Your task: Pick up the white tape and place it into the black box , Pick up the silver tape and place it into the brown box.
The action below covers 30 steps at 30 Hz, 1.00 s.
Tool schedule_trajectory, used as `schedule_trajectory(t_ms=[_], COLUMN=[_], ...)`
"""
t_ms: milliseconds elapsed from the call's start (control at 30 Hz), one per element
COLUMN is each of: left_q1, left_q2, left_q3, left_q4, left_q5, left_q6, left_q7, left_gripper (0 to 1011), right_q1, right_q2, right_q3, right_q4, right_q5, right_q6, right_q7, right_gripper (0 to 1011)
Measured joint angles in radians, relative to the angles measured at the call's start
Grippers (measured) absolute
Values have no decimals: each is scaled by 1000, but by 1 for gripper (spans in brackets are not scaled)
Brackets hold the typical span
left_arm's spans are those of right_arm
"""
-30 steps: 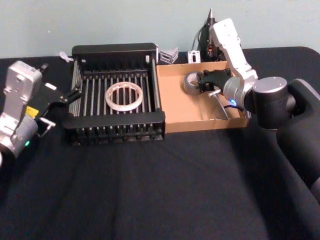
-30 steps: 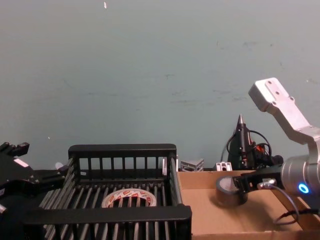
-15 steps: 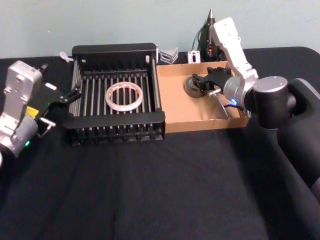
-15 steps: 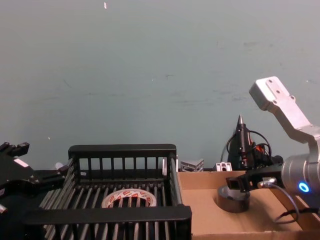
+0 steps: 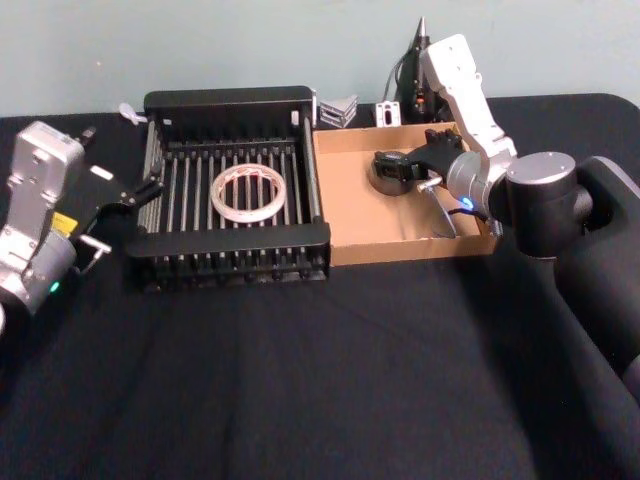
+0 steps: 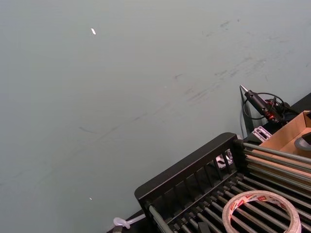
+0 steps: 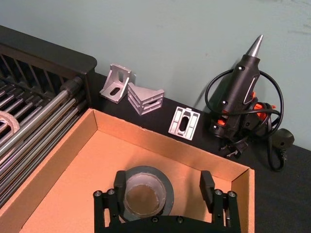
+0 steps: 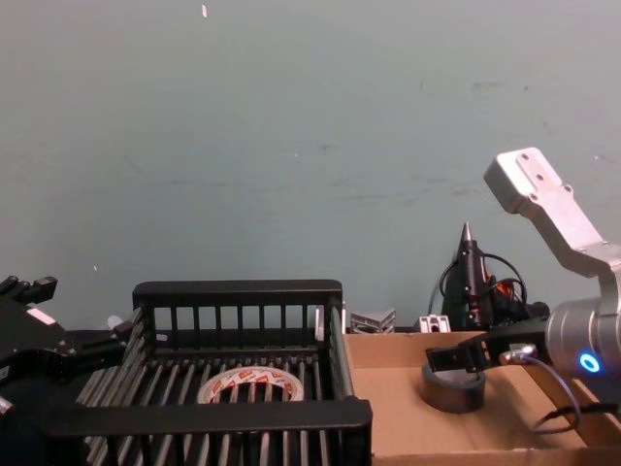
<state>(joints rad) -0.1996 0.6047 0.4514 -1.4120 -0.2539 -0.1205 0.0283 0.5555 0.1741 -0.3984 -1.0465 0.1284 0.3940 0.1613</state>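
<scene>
Black cloth covers the table (image 5: 300, 380) under a pale green wall. On it the brown box (image 5: 350, 215) touches the black box (image 5: 235, 245) on that crate's right side. Inside the brown box, the silver tape (image 7: 144, 193) lies flat on the floor, between the spread, released fingers of the right gripper (image 7: 164, 188). Inside the black box lies the white tape (image 5: 248, 192). Beside the black box's outer wall, away from the brown box, the left gripper (image 5: 135, 192) hovers, fingers parted.

A workshop or lab bench: a black-clothed worktop (image 5: 330, 370) against a bare teal wall (image 8: 310, 146), with a corded black glue gun (image 7: 240, 94) and grey metal angle brackets (image 7: 133, 92) beyond the fingers (image 7: 207, 187).
</scene>
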Motion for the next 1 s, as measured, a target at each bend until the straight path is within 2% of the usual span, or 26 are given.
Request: schedule_trajectory(t_ms=[100, 300, 500, 700, 833, 1000], left_q1=[0, 0, 0, 0, 0, 0], left_q2=[0, 0, 0, 0, 0, 0], left_q3=[0, 0, 0, 0, 0, 0], left_q4=[0, 0, 0, 0, 0, 0], left_q5=[0, 0, 0, 0, 0, 0], left_q6=[0, 0, 0, 0, 0, 0], left_q7=[0, 0, 0, 0, 0, 0], left_gripper=[1001, 1001, 1001, 1001, 1001, 1001], right_q1=[0, -5, -48, -128, -223, -326], right_q2=[0, 2, 16, 47, 83, 122], right_q3=[0, 7, 34, 69, 103, 133], right_q4=[0, -12, -92, -218, -334, -439], right_q5=[0, 0, -1, 8, 29, 56], right_q6=[0, -6, -38, -102, -185, -258], right_q7=[0, 6, 24, 58, 96, 128], right_gripper=[1003, 1002, 1003, 1003, 1002, 1003])
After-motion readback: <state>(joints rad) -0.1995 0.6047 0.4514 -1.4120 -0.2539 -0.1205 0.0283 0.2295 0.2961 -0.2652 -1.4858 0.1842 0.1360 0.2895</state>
